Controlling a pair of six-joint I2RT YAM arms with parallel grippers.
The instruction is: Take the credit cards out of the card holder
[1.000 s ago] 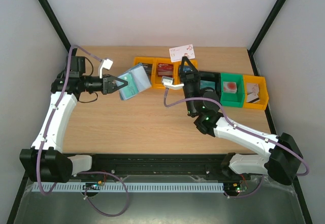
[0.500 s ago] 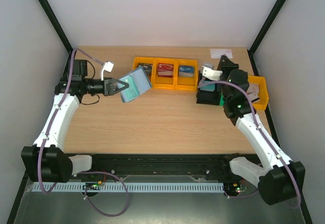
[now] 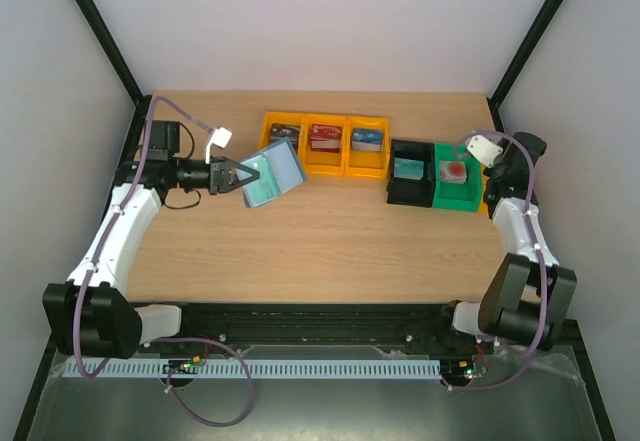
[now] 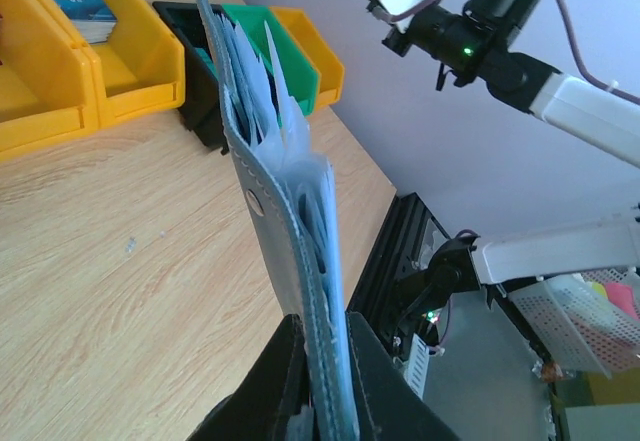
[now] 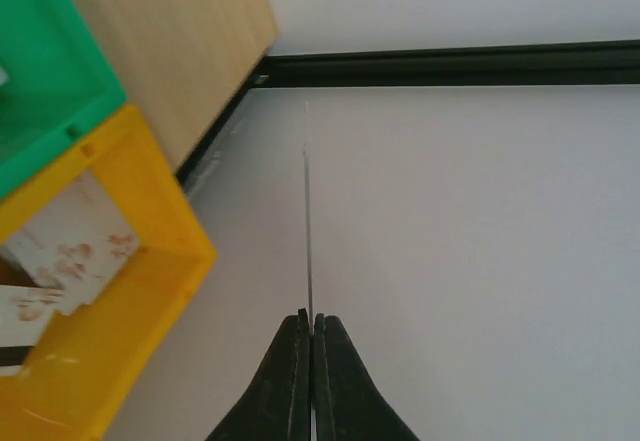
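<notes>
My left gripper is shut on the lower edge of the light blue card holder and holds it up above the left half of the table. In the left wrist view the holder stands edge-on between the jaws of the left gripper, with its thin clear sleeves fanned out at its top. My right gripper is shut on one thin credit card, seen edge-on, out past the table's right edge beside the end yellow bin. From above, the right gripper is at the far right.
Three joined yellow bins with cards stand at the back centre. A black bin and a green bin stand to their right. The end yellow bin holds a white printed card. The enclosure wall is close on the right.
My right arm has swung from above the middle bins to the far right edge, carrying the card. The left gripper and the holder have shifted slightly to the right.
</notes>
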